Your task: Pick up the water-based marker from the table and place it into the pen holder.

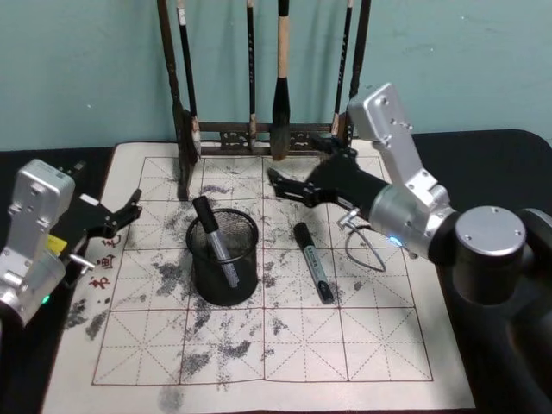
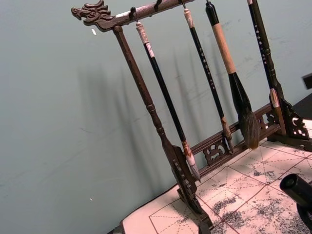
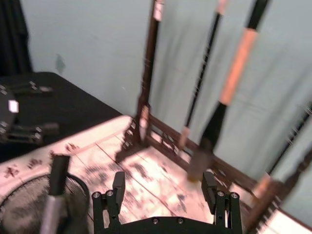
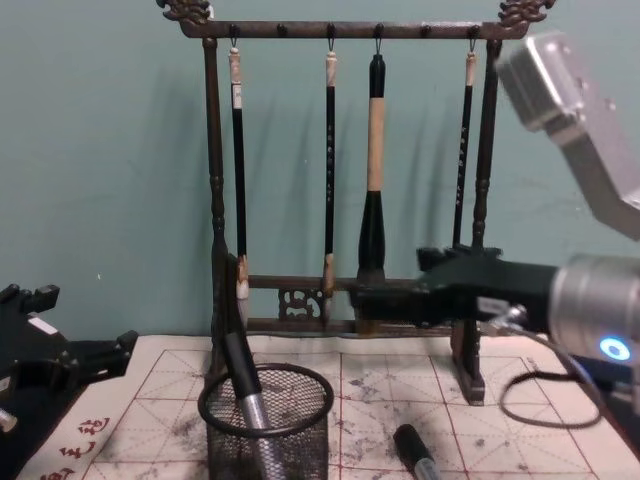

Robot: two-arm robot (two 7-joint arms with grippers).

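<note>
- left gripper (image 1: 110, 231) over the gridded mat's (image 1: 379, 345) left edge, fingers apart, empty.
- pen holder (image 1: 237, 280): mesh half hides a leaning marker (image 1: 210, 226).
- second marker (image 1: 313, 261) lies flat just right of it.
- right gripper (image 1: 280, 185) beyond both, fingers (image 3: 118, 185) wide apart, holding nothing.

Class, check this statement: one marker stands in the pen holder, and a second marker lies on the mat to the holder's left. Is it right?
Not quite: the side is wrong. The head view shows the second marker lying on the mat to the right of the pen holder, not its left. The other marker does stand in the holder.
</note>
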